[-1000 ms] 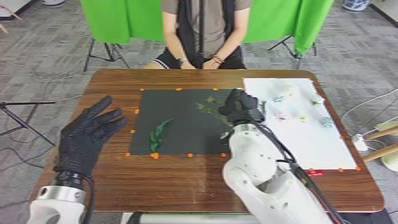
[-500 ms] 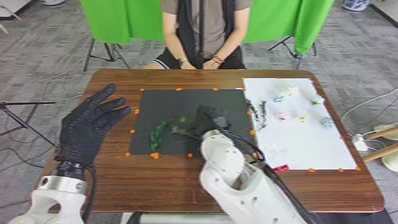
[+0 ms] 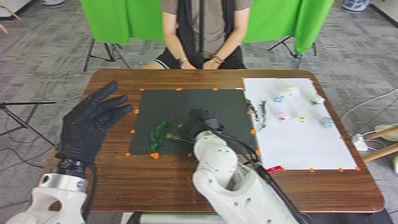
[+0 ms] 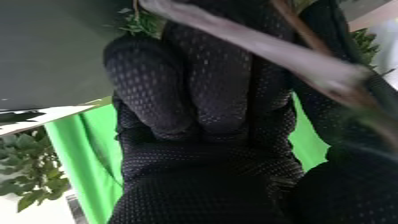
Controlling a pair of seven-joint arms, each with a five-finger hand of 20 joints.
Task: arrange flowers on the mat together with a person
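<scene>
A sprig point(image 4: 258, 42) is being held in the right hand's point(image 3: 205, 121) curled fingers over the black mat point(image 3: 169, 102), where a green leaf point(image 3: 157, 136) is being borne. Flowers point(image 3: 283, 116) are being borne by the white sheet point(image 3: 306, 147) on the brown table point(image 3: 133, 190); beyond, the grey floor point(image 3: 44, 62) is being partly hidden by a green cloth point(image 3: 120, 20). The left hand point(image 3: 85, 125) is being held near the table's left edge, fingers spread wide.

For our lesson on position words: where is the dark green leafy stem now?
In the head view, the leafy stem lies on the left part of the dark mat, by its near left corner, between the left hand and the right hand.
</scene>
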